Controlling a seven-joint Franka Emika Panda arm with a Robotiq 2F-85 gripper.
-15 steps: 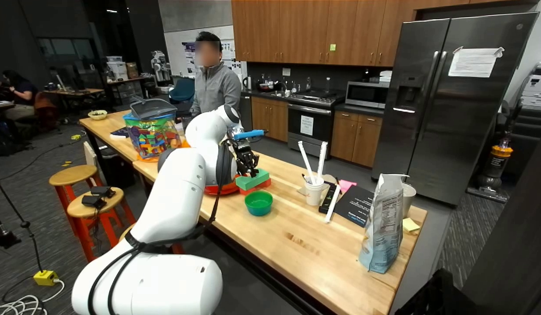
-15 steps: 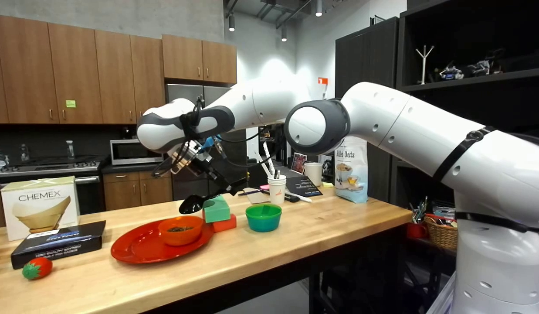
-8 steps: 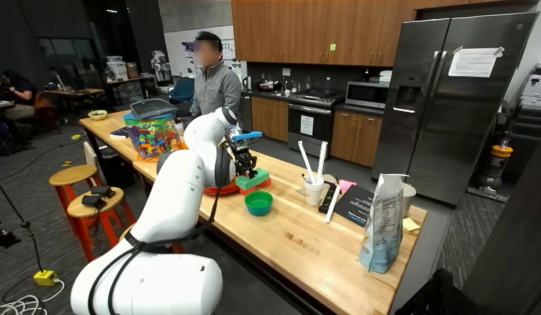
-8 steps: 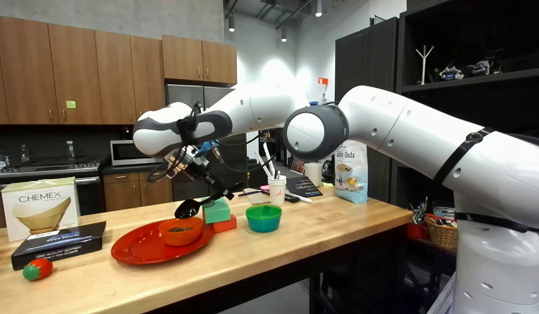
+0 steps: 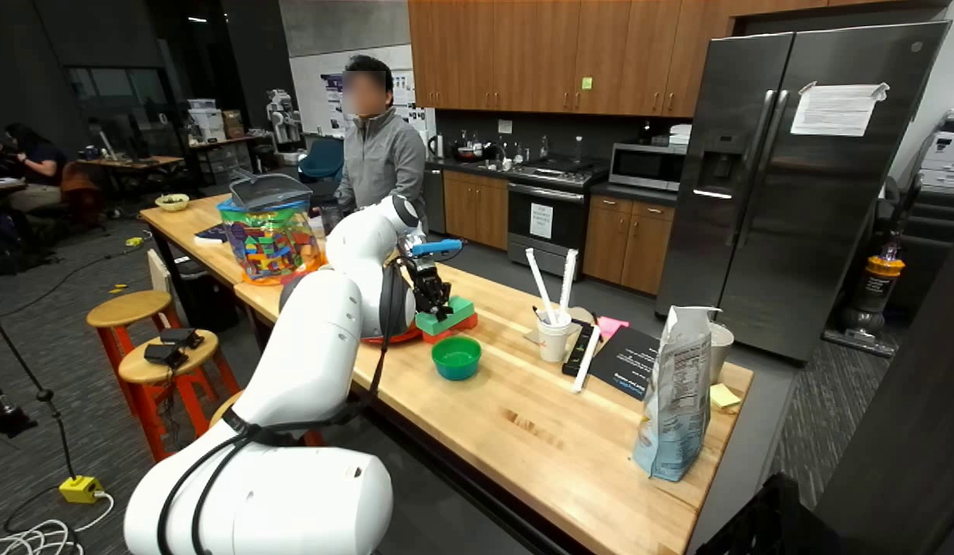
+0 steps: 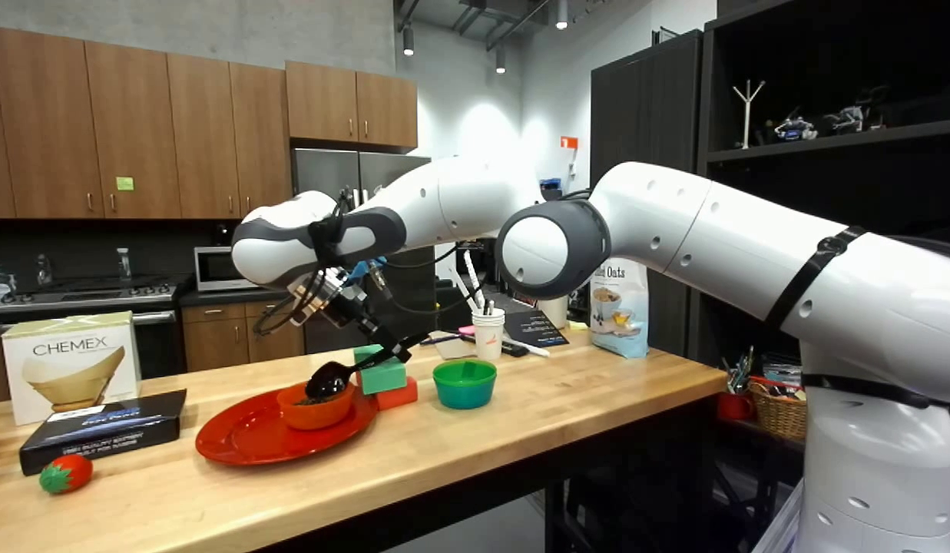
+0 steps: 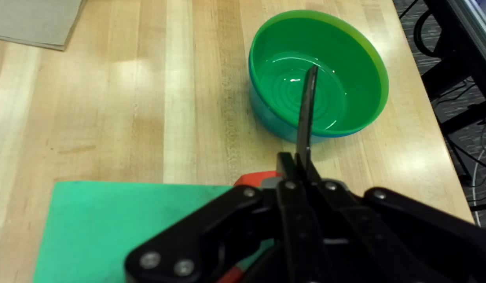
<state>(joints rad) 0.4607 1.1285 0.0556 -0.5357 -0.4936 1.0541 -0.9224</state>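
the spoon [image 6: 338, 376] is glossy black, slim-handled, tilted head-down

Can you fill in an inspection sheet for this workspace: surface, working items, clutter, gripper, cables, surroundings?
Surface: wooden table, with a darker patch in its grain.
Working items: black spoon, its head at the opening of an orange bowl on a red plate; whether it touches anything inside cannot be told.
Clutter: green block on a red block; green bowl; paper cup; oats bag; Chemex box.
Gripper: gripper shut on the spoon's handle.
Cables: black cables along the arm; white cables on the floor.
Surroundings: person in grey beyond the table; stools; refrigerator.
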